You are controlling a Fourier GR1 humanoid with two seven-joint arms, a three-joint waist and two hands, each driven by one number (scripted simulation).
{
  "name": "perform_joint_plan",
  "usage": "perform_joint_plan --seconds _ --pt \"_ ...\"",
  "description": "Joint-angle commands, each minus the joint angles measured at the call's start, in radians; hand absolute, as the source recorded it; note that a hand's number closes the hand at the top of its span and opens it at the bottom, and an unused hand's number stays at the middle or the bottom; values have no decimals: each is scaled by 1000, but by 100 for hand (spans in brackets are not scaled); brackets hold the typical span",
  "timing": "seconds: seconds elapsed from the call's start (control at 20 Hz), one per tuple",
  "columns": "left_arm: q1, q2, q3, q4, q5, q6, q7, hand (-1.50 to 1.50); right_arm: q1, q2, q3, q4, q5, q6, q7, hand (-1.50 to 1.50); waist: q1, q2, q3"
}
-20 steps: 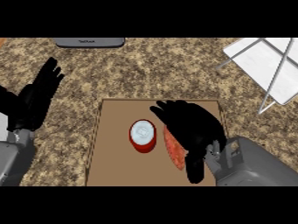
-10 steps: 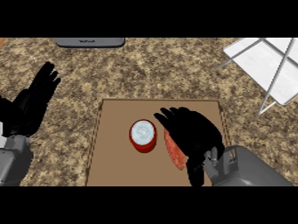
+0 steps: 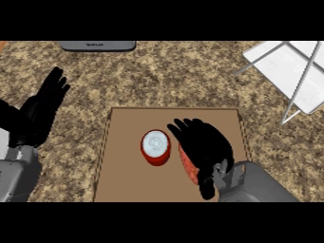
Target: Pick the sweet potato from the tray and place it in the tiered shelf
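Speckled brown stone counter (image 3: 157, 80) throughout, with a strip of orange wood at the 10 o'clock corner.

At 9 o'clock: left hand (image 3: 34, 116), resting over the counter beside the frame edge, fingers straight and spread, pointing toward 12 o'clock, holding nothing; grey forearm beneath it at 8 o'clock.

At 12 o'clock, slightly left: dark grey flat device (image 3: 98, 45), cut by the upper edge.

At centre, reaching down to 6 o'clock: brown tray (image 3: 126, 142), flat on the counter. On it, left of middle: red drink can with a pale metal top, upright.

Just beside the can, at its 3 o'clock: sweet potato (image 3: 188, 164), reddish, lying on the tray, mostly hidden under the right hand (image 3: 203, 147). Right hand laid over it from 5 o'clock, fingers extended toward 11 o'clock and only slightly bent, close together, not closed round it; actual contact with the sweet potato not clear. Grey forearm behind it at 5 o'clock.

At 2 o'clock: tiered shelf (image 3: 298, 78), white panels with grey metal rods, well apart from the tray, partly cut by the right edge.
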Motion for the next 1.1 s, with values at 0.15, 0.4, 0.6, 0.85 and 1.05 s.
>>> perform_joint_plan --seconds 0.15,0.4,0.6,0.85,1.05 --pt "-16 0 48 21 -24 -63 -12 0 64 30 -25 90 111 -26 -122 -150 -1 0 0" --pt "37 -13 63 -21 -32 -64 12 0 79 30 -38 207 170 -75 -236 -150 1 0 0" --pt "-20 -41 60 -40 -47 -52 75 0 -20 119 -112 269 176 28 -206 150 2 0 0" --pt "-69 -44 81 6 -53 -55 71 0 10 62 -27 257 277 -60 -341 150 0 0 0" --pt "-4 -65 75 43 -70 -95 -18 0 18 114 -31 380 347 -222 -432 150 3 2 0"
